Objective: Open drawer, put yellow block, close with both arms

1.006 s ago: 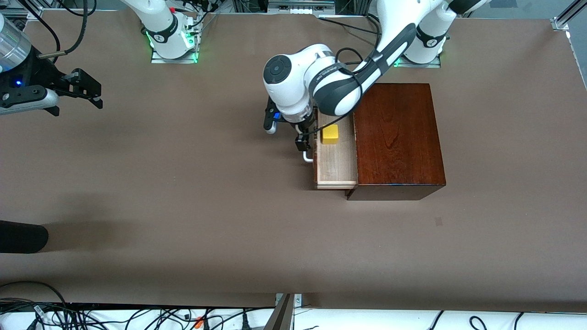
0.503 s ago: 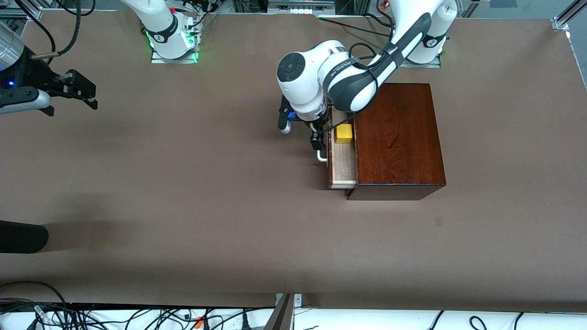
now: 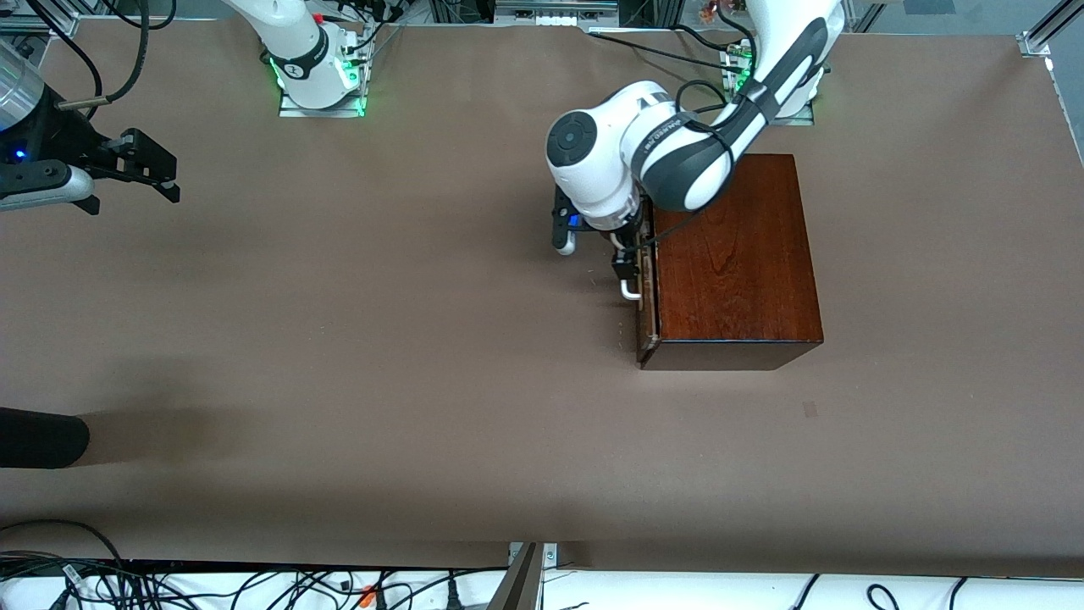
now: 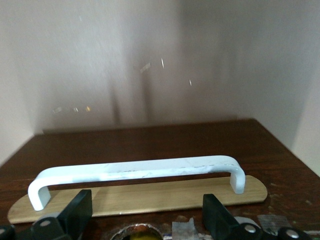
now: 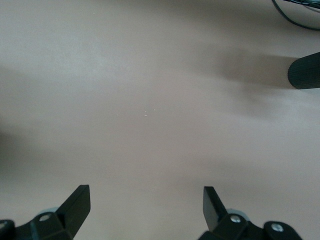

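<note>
1. The left gripper (image 3: 625,269) is at the drawer (image 3: 648,292) front, its fingers (image 4: 80,212) spread wide along the length of the white bar handle (image 4: 135,170). They do not pinch the bar, and whether they touch the front panel cannot be told.
2. The drawer is in, or all but in: only a thin pale edge shows along the face of the dark-wood box (image 3: 732,254) that looks toward the right arm's end of the tabletop. The box stands near the table edge where the arm bases are, close to the left arm's base.
3. The yellow block shows in no view; judging by the drawer's position it is presumably shut inside.
4. The right gripper (image 3: 161,174) waits over the corner of the tabletop at the right arm's end, well apart from the box. Its fingers (image 5: 77,202) are fully spread and hold nothing, with only bare brown tabletop (image 5: 160,100) beneath.
5. Risks, as a judgement:
   - The push lands near the middle of the handle, but the drawer could still skew and stop short of flush.
   - Nothing braces the box, so a harder push might slide it across the tabletop.
   - Pulling back with a finger hooked under the bar could draw the drawer out again.
</note>
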Robot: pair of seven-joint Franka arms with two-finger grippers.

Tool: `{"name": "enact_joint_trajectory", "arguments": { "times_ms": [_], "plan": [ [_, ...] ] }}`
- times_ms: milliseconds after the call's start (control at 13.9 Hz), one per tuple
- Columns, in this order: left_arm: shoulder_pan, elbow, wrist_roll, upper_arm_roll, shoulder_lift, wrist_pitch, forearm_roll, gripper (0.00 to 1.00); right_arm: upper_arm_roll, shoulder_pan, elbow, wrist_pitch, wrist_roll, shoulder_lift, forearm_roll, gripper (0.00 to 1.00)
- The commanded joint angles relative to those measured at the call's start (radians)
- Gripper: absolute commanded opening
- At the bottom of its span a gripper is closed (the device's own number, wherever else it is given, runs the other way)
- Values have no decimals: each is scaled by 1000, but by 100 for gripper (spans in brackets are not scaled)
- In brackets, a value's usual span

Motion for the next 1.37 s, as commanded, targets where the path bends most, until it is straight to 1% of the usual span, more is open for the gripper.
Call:
{"name": "enact_joint_trajectory", "arguments": {
  "times_ms": [0, 144, 216, 287, 431, 575, 719, 862, 1006, 1150, 1293],
  "plan": [
    [28, -63, 12, -6, -52, -28, 18, 100, 5, -7, 8, 4, 12, 2, -11, 100],
    [0, -46, -64, -11, -46, -26, 15, 100, 3, -7, 8, 4, 12, 2, -11, 100],
    [-33, -37, -127, -11, -46, -26, 15, 100, 3, -7, 8, 4, 12, 2, -11, 100],
    [-70, -4, -201, -11, -38, -28, 12, 100, 3, -7, 8, 5, 12, 2, -11, 100],
    [-124, 59, -386, -11, -37, -34, -1, 100, 3, -9, 8, 5, 12, 2, -11, 100],
    [-153, 118, -630, -12, -37, -57, -35, 100, 2, -9, 8, 5, 12, 4, -11, 100],
    [-152, 185, -820, -19, -53, -92, -80, 100, 2, -9, 8, 5, 12, 4, -11, 100],
    [-149, 294, -951, -17, -64, -162, -115, 100, 2, -9, 8, 5, 12, 4, -11, 100],
    [-139, 388, -1073, -14, -83, -248, -118, 100, 2, -9, 8, 5, 12, 4, -10, 100],
    [-130, 457, -1166, -5, -103, -319, -117, 100, 2, -9, 8, 5, 12, 4, -10, 100],
    [-52, 503, -1194, -9, -110, -387, -161, 100, 2, -9, 8, 5, 10, 4, -10, 100]
  ]
}}
